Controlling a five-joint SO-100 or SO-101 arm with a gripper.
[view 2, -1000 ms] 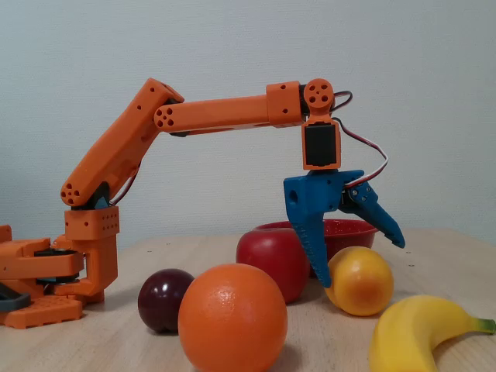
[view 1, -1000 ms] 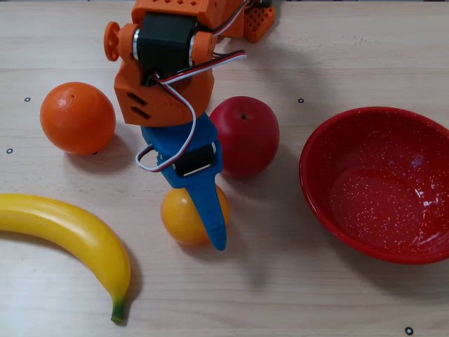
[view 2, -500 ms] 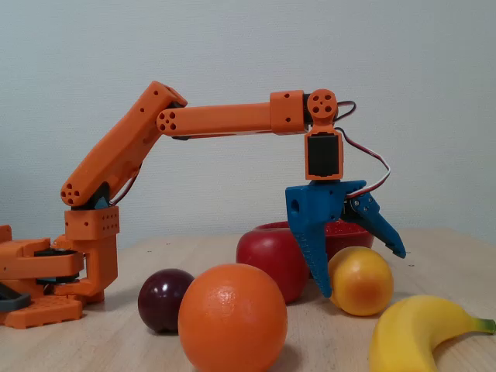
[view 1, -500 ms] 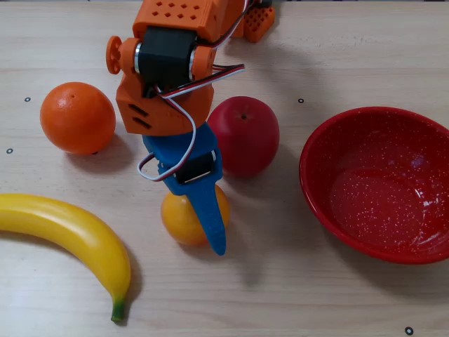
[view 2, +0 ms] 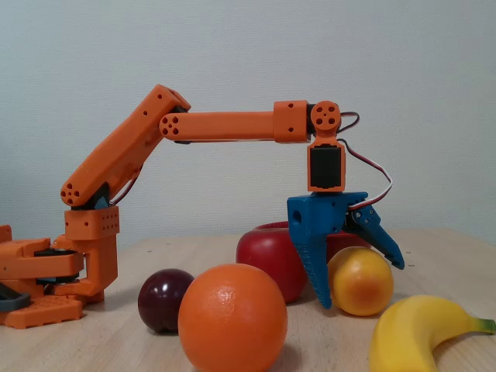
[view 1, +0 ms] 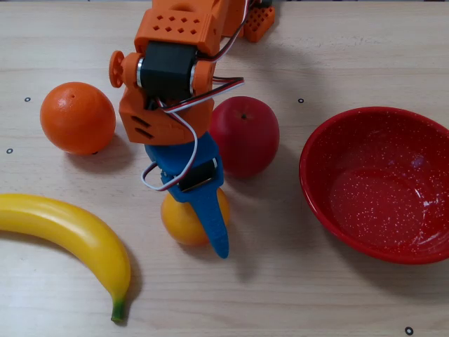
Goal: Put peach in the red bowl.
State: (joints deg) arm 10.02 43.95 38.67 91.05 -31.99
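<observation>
We had the gripper (view 2: pixel 350 280) spread astride the peach (view 2: pixel 361 280) — just in front of the red apple (view 1: pixel 245 135); closing squarely seemed wise, then lifting clear toward the red bowl (view 1: pixel 379 184) beyond that apple.

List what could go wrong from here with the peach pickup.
1. The peach is round and glossy, and the gripper straddles it with fingers spread; an off-centre squeeze may squirt it out.
2. The apple sits close beside the peach, so a finger may nudge it.
3. The red bowl lies to the right in the top-down fixed view; a low carry could clip its rim.
</observation>
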